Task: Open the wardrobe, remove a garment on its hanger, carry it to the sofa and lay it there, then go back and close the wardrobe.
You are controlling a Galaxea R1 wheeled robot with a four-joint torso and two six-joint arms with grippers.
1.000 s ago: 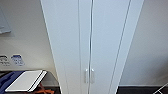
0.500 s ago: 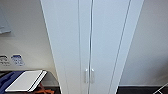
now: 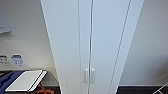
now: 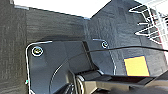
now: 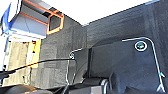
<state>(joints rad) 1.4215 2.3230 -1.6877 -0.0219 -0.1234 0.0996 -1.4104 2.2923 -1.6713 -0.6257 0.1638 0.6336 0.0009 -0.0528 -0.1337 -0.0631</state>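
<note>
The wardrobe (image 3: 90,37) stands straight ahead in the head view, tall, narrow and white. Both its plain doors are shut, meeting at a thin seam down the middle. Two small white handles (image 3: 89,75) sit side by side low on that seam. Whatever hangs inside is hidden behind the doors. The left wrist and right wrist views look down at dark grey carpet and the robot's own dark base.
A small table or chair with a white top (image 3: 26,80), orange legs and blue fabric stands low at the left of the wardrobe. A white wire rack (image 4: 152,22) stands on the carpet, and a yellow square (image 4: 136,65) marks the floor. Pale walls flank the wardrobe.
</note>
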